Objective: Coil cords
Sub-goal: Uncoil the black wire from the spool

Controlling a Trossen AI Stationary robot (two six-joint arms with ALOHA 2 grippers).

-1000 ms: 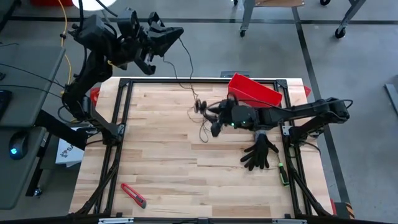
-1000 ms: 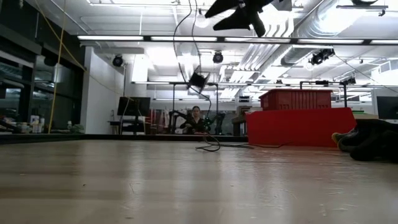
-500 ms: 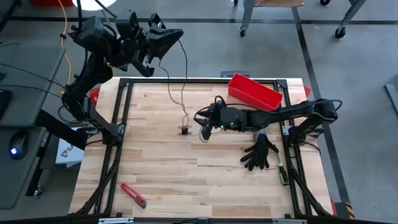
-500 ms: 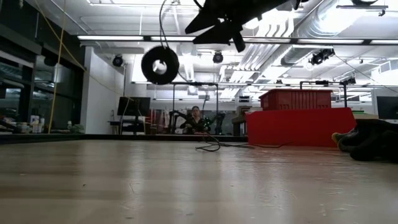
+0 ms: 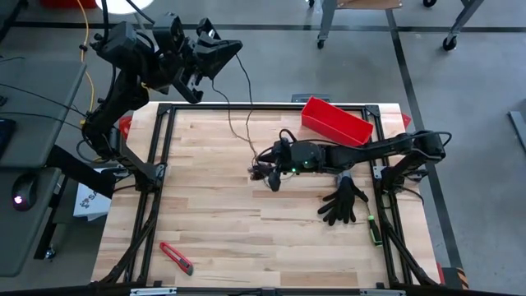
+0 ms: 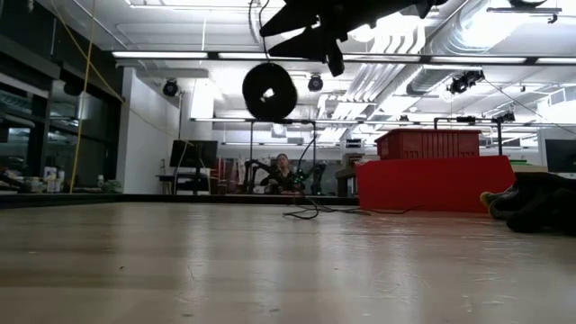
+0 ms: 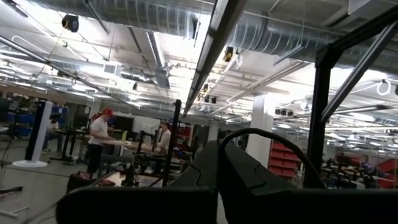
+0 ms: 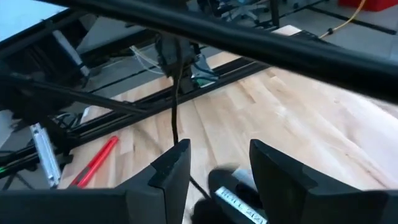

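Spool (image 6: pixel 269 92) dangling on its cord (image 5: pixel 239 117) above mid-tabletop (image 5: pixel 214 214), my left gripper (image 5: pixel 220 51) past the far edge, jaws clamped on the cord, my right gripper (image 5: pixel 263 175) part open beside the spool, gripping nothing.

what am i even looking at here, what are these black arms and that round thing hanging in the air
These are two robot arms working at a wooden table. One picture looks straight down, one looks level across the tabletop, and two come from cameras on the wrists. The left pincer, raised beyond the table's far edge, is shut on a thin cord. The cord runs down to a small round black spool, which hangs above the table. The right pincer reaches in beside it, open. Also lying there: a red bin, a black glove and a red tool.
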